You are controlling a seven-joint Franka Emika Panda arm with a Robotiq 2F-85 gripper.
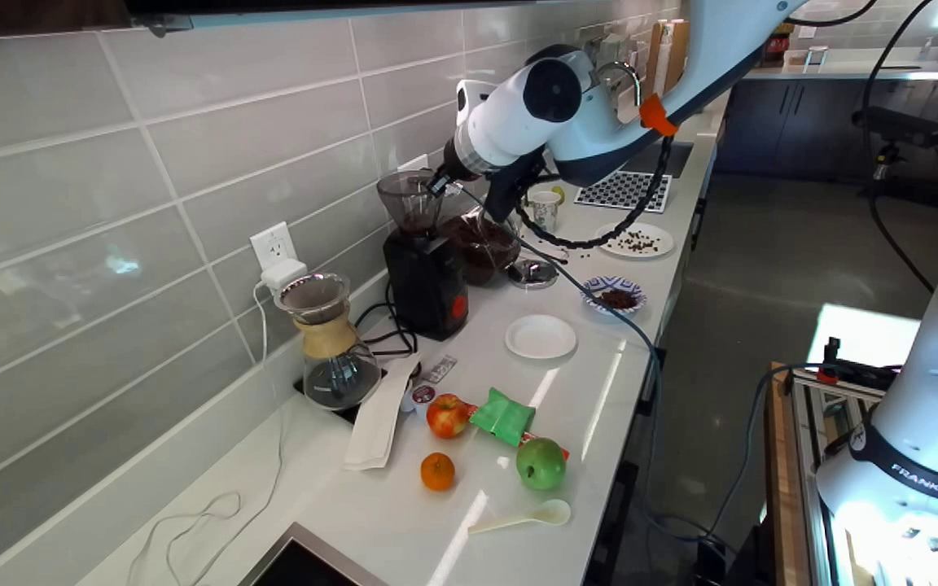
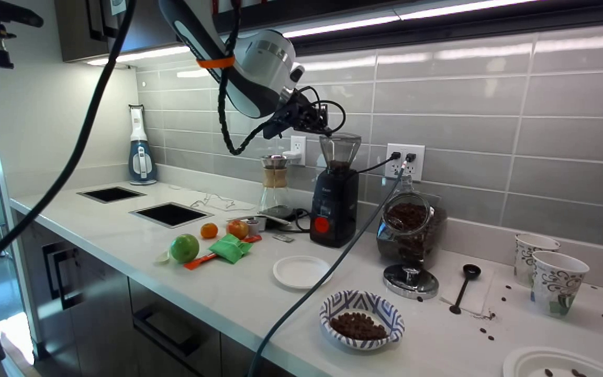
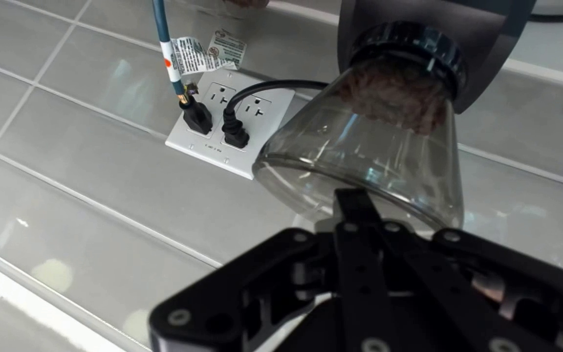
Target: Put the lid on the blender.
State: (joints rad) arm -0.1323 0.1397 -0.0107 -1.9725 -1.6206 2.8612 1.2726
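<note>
The gripper (image 3: 352,201) is clenched, its fingers together; whether a thin part is pinched between them cannot be determined. Position: at the rim of the clear jar (image 3: 408,156) of the blender (image 2: 334,209), overlapping the rim in the wrist view; contact cannot be confirmed. The blender stands upright on the bench (image 2: 228,285). Beside it is a glass jar (image 2: 430,235) with dark brown contents; a silver disc (image 2: 400,287) lies in front. Whether the lid is this disc or sits on the clear jar cannot be determined.
</note>
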